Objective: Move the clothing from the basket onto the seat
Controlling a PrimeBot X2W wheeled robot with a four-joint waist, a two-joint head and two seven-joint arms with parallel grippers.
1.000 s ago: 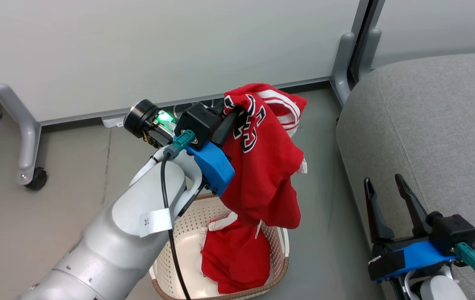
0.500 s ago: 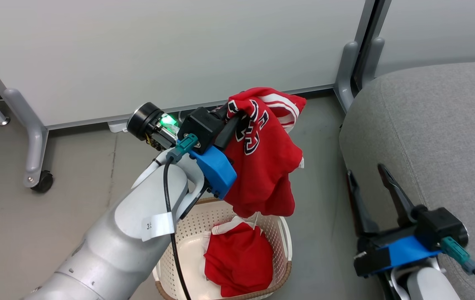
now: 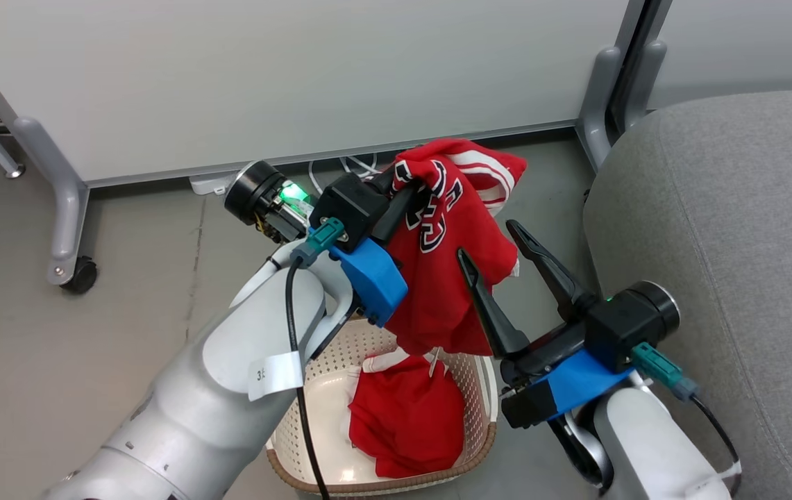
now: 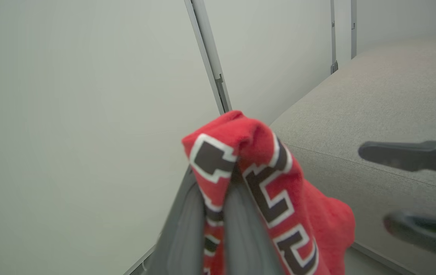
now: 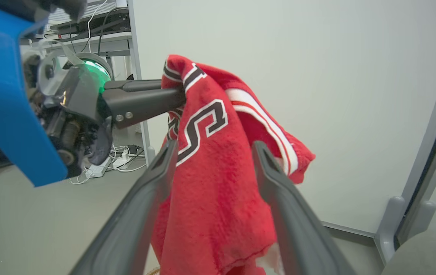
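While the left hand [image 3: 406, 191] pinches the limp, light jersey [image 3: 448, 292] by its lettered fold above the basket [image 3: 487, 396], the right hand [image 3: 486, 239] gapes facing it; gathering the drooping middle looks safest.

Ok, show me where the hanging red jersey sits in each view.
Head view: jersey upper centre, hanging from the left gripper above the basket.
Left wrist view: jersey lower centre, pinched in that gripper.
Right wrist view: jersey centre, seen between the fingers of the open right gripper.
Shared landmark: the grey seat, at the right in the head and left wrist views, bottom right corner in the right wrist view.
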